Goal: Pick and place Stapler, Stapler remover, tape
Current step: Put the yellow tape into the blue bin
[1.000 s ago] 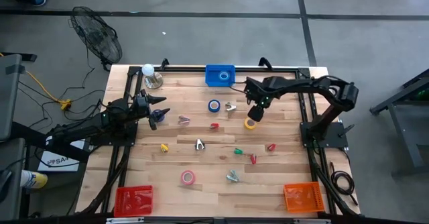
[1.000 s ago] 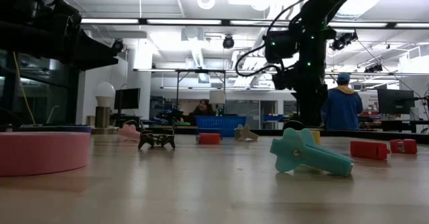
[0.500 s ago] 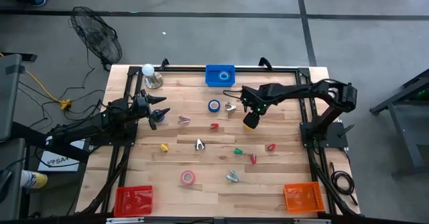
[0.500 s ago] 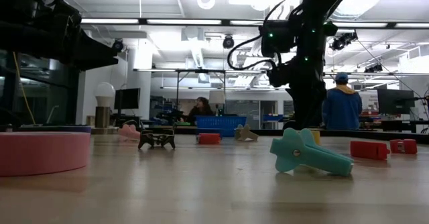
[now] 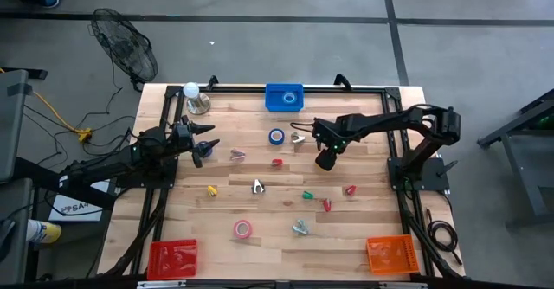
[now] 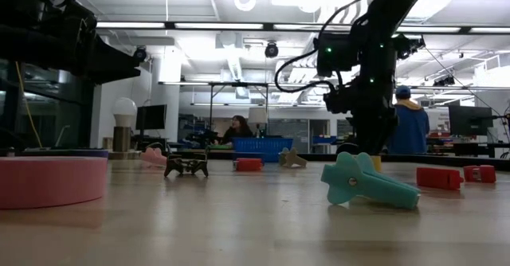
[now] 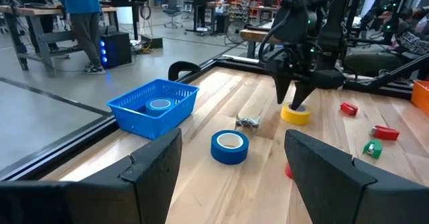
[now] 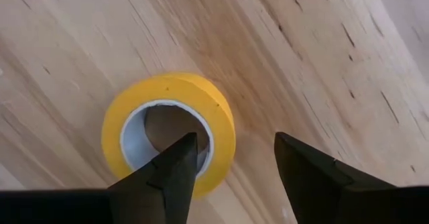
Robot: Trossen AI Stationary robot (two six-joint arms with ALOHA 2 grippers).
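The right gripper [image 8: 231,177] stands directly over the yellow tape roll [image 8: 167,133], which lies flat on the bench [image 5: 372,220] right of centre, toward the far edge. Its fingers are spread and pinch nothing: one finger points into the roll's open centre, the other stands outside the wall, so the ring wall sits between them. In my judgement the step in hand is the grasp of this roll. To do it well, the gripper should descend straight until the fingertips reach bench level, then close squarely on the wall, so the roll neither tips nor slides away. The left gripper [image 5: 204,142] waits near the left edge of the bench, fingers spread and empty. A blue tape roll [image 7: 229,147] lies near the yellow one toward the far edge, with a small metal piece [image 7: 247,122] between them; neither touches the yellow roll, though the metal piece is close enough to warrant care on lifting. A blue basket [image 7: 154,106] at the far edge already holds one roll. A pink tape roll [image 5: 243,229] lies toward the near edge, well apart. Orange [image 5: 389,254] and red [image 5: 172,257] trays occupy the near corners.
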